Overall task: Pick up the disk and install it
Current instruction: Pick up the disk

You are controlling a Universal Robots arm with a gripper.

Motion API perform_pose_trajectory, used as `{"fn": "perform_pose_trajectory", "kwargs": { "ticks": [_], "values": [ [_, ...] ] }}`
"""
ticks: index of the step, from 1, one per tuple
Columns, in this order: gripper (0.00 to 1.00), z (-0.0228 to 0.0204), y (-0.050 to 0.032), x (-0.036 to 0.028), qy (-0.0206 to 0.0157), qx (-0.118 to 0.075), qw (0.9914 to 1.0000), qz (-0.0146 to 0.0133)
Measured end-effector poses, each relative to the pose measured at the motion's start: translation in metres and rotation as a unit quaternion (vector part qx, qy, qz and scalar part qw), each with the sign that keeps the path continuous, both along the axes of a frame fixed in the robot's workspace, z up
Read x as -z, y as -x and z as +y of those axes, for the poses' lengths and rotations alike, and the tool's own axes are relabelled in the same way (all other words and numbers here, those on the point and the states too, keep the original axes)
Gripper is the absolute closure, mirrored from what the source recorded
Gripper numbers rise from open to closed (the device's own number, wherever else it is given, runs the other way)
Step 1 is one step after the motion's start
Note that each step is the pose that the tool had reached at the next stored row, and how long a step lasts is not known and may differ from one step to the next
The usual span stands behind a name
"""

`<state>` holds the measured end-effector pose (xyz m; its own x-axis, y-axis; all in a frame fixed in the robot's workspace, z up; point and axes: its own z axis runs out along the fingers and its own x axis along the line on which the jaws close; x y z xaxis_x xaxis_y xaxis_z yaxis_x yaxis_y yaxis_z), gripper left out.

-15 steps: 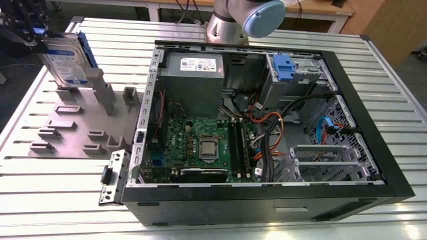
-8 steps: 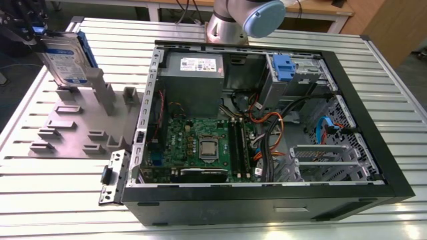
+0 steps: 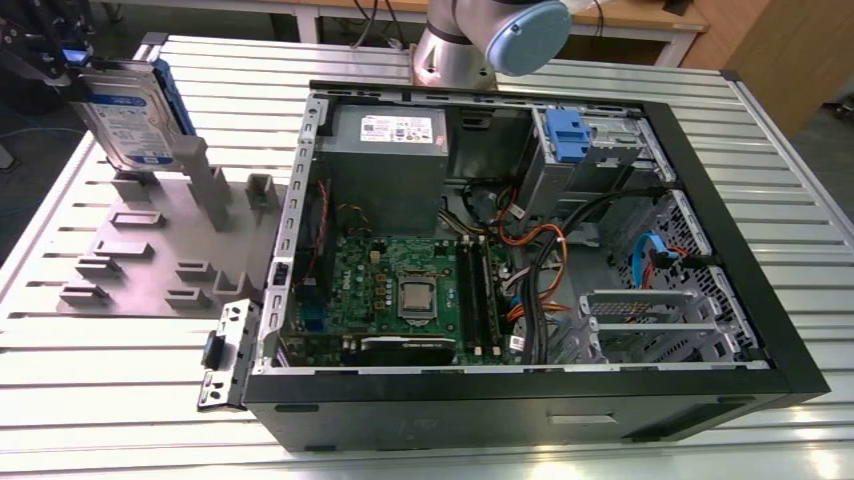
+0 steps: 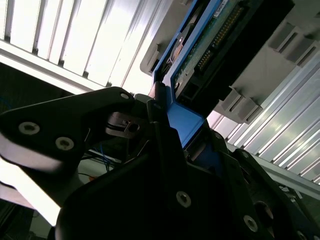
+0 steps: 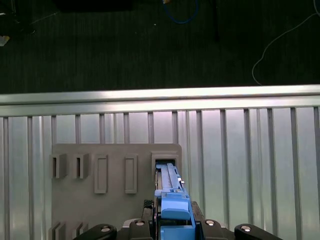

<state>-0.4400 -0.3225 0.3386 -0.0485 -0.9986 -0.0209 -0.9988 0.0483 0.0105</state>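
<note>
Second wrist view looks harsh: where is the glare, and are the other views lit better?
Second wrist view: table slats blown white, gripper in shadow, blue-framed disk readable. First wrist view: bright streak along the table's edge rail, floor dark. Exterior view: even light.

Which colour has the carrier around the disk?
The disk's carrier is blue, clearest in the first wrist view.

One disk [image 3: 127, 108], one holder [image 3: 158, 252] — one computer case [image 3: 534, 402]

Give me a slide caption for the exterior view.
Gripper holds the disk on edge over the grey holder, beside the open computer case.
</note>
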Motion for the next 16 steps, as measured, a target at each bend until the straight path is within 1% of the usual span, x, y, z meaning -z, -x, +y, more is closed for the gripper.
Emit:
{"fn": "perform_pose_trajectory", "kwargs": {
  "ticks": [16],
  "values": [
    [0.63,0.0,0.0,-0.0042,0.0,0.0,1.0,0.0001]
  ]
}}
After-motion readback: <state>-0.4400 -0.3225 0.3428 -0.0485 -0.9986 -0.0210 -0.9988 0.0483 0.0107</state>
